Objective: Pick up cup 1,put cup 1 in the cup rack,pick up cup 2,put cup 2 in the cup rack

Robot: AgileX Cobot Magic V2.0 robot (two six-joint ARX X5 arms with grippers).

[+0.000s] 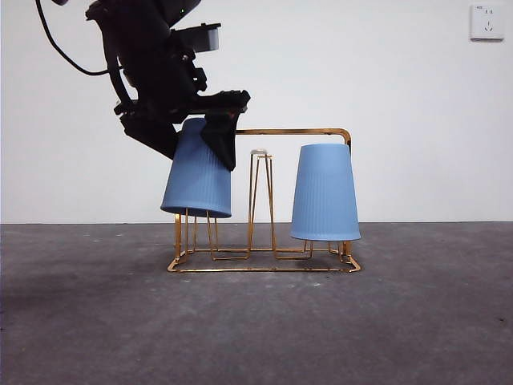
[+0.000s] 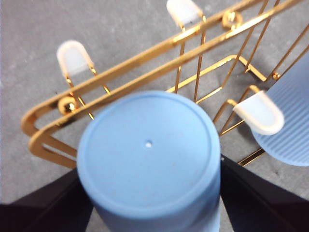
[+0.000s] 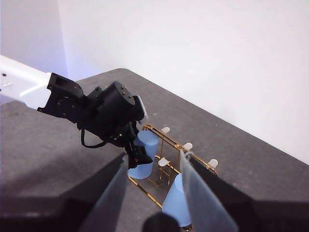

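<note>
My left gripper (image 1: 204,128) is shut on a blue ribbed cup (image 1: 198,172), held upside down and tilted over the left end of the gold cup rack (image 1: 292,131). The cup's mouth is down over the left prongs, and their tops are hidden inside it. In the left wrist view the cup's flat bottom (image 2: 147,154) fills the space between my jaws. A second blue cup (image 1: 325,192) stands upside down on the rack's right end. My right gripper (image 3: 154,157) is open and empty, high above the table, away from the rack (image 3: 153,130).
The rack stands on a dark grey table (image 1: 256,329) in front of a white wall. A middle prong with a pale tip (image 1: 258,151) stands bare between the two cups. A wall socket (image 1: 487,22) is at the upper right.
</note>
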